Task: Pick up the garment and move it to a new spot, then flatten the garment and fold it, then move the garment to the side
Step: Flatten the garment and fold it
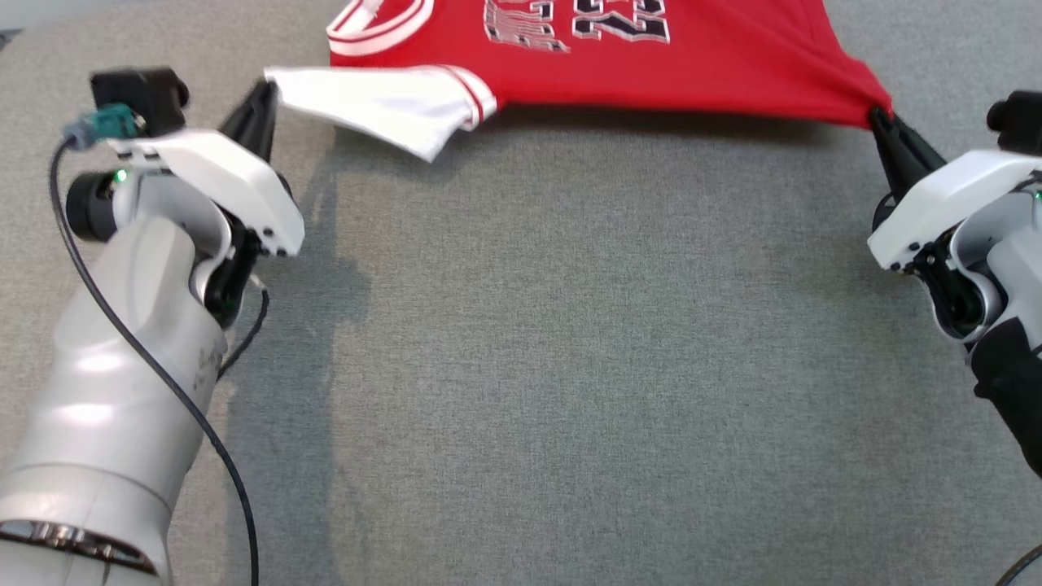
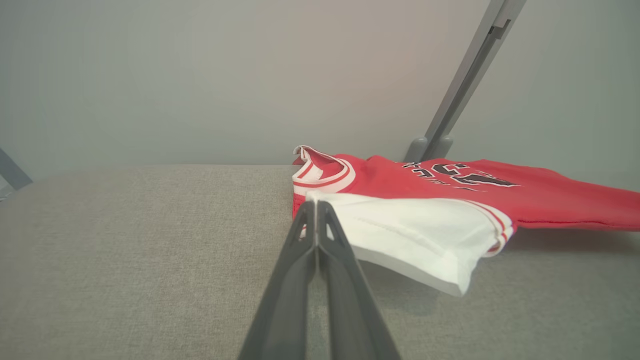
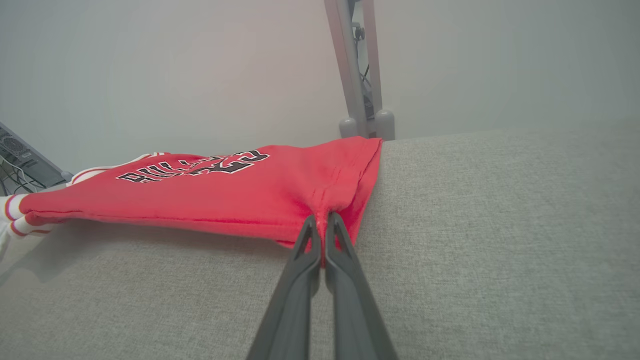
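Jersey [image 1: 667, 73], red with a white flap, lies far across the grey cloth surface [image 1: 570, 366], near edge lifted. The left gripper [image 1: 264, 94] pinches its white corner and the right gripper [image 1: 879, 118] a red one, both closed tight, seemingly to spread it taut.

Smooth red jersey [image 1: 692, 73] on a coarse-woven grey table cover [image 1: 570, 366] (both matt cloth).
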You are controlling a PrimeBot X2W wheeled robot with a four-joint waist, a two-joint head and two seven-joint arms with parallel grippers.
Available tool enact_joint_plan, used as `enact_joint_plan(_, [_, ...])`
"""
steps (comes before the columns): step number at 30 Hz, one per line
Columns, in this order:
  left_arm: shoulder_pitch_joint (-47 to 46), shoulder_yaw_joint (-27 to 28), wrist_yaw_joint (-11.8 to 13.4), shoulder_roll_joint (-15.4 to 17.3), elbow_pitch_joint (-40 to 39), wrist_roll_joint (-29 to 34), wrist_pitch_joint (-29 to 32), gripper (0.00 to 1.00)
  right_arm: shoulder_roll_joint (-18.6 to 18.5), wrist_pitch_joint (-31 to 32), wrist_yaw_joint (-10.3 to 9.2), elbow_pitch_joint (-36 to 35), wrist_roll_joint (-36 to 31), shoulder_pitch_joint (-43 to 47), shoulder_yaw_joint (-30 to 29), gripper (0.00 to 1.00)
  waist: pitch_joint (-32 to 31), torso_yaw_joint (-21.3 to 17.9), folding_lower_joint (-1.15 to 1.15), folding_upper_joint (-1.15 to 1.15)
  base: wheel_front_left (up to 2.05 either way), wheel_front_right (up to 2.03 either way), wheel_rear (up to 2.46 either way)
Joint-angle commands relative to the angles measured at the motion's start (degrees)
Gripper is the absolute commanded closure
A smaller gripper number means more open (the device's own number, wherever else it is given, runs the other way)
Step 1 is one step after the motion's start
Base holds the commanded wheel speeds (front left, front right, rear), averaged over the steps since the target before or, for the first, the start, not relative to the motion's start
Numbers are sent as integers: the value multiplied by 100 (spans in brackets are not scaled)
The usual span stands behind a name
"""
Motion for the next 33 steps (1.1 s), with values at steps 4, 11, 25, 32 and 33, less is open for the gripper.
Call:
enact_joint_plan(4, [378,-303,-5,204,-241,31,272,100,-52,-98,-3,108,93,152,157,100,-211,74,0,0,0,0,0])
enact_joint_plan(11, [959,-893,-5,612,-817,-66,931,100,-50,-160,-3,278,129,258,531,100,-423,108,0,0,0,0,0])
enact_joint_plan(25, [1896,-1452,-3,1340,-2121,-640,2250,100,-208,85,-4,472,249,573,1282,100,-900,79,0,0,0,0,0])
enact_joint_plan(32, [2413,-1335,-3,1607,-2839,-1217,2884,100,-393,512,-4,273,475,793,1635,100,-1151,-4,0,0,0,0,0])
enact_joint_plan(33, [2485,-1298,8,1642,-2940,-1323,2966,100,-430,573,-4,240,514,811,1672,100,-1182,-18,0,0,0,0,0])
